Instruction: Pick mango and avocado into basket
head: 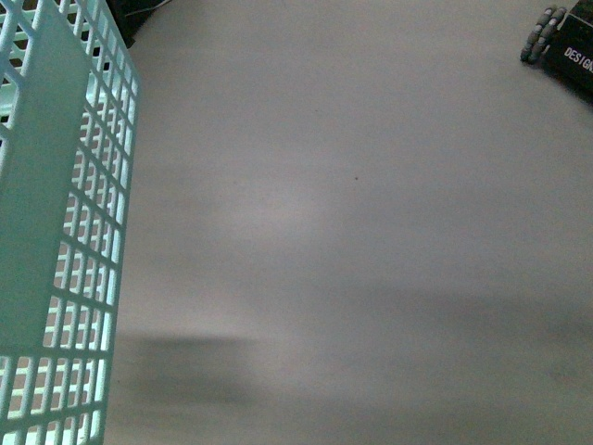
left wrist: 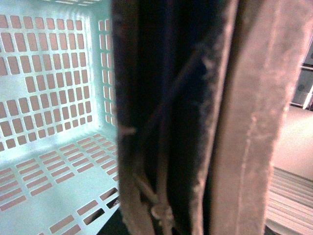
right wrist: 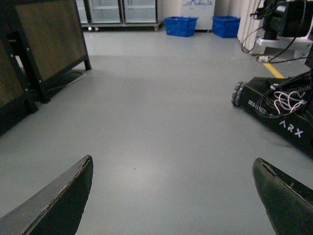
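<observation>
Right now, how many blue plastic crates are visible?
2 blue plastic crates on the grey floor in the right wrist view: one by the glass-fronted cabinets, one beside it. Others may be hidden.

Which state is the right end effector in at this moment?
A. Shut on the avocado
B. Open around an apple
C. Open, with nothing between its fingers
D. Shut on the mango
C: in the right wrist view the right end effector has its two fingers spread wide apart, with only bare floor between them and no fruit in sight.
</observation>
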Motion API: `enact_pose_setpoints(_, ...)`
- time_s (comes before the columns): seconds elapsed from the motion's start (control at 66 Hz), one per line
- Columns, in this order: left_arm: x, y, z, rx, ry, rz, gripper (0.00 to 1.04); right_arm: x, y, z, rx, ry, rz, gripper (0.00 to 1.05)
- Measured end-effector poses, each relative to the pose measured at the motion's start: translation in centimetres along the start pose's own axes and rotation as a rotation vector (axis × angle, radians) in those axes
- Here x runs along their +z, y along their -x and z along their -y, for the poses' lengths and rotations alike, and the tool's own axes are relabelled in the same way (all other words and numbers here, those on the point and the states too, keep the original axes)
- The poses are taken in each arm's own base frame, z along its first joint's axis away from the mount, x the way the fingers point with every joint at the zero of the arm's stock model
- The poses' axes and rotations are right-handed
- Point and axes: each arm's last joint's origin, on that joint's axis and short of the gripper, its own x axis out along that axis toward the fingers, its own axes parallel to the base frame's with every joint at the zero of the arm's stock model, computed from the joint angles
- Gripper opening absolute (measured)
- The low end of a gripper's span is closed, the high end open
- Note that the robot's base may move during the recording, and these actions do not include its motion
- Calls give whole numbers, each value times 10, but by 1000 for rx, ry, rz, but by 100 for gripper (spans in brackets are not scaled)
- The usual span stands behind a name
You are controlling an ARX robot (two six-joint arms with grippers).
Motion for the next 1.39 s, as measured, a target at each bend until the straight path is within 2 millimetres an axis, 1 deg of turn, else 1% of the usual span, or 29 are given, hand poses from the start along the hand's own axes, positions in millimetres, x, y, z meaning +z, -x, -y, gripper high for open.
enact_pose_setpoints(1.393, 0, 0, 1, -1, 3, -12, 15, 0, 0, 0, -1, 0, 0, 96)
